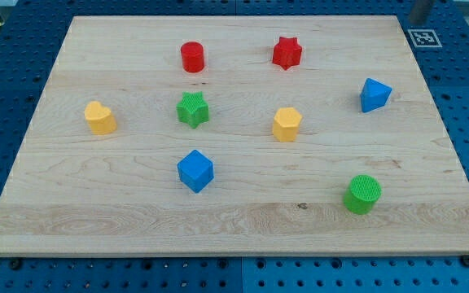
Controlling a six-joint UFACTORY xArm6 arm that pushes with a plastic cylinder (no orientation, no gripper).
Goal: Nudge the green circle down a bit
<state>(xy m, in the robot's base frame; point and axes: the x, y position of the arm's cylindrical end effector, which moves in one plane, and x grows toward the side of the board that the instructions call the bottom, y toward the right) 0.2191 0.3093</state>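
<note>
The green circle (363, 194), a short ribbed cylinder, stands near the board's bottom right. A dark grey rod end shows at the view's top right edge, just past the board's corner; my tip (418, 20) sits there, far above the green circle and above and to the right of the blue block (374, 94). It touches no block.
Other blocks on the wooden board (234, 232): red cylinder (192, 57), red star (287, 52), green star (192, 109), yellow heart (100, 118), yellow hexagon (287, 124), blue cube (195, 170). A black-and-white tag (423, 37) lies off the top right corner.
</note>
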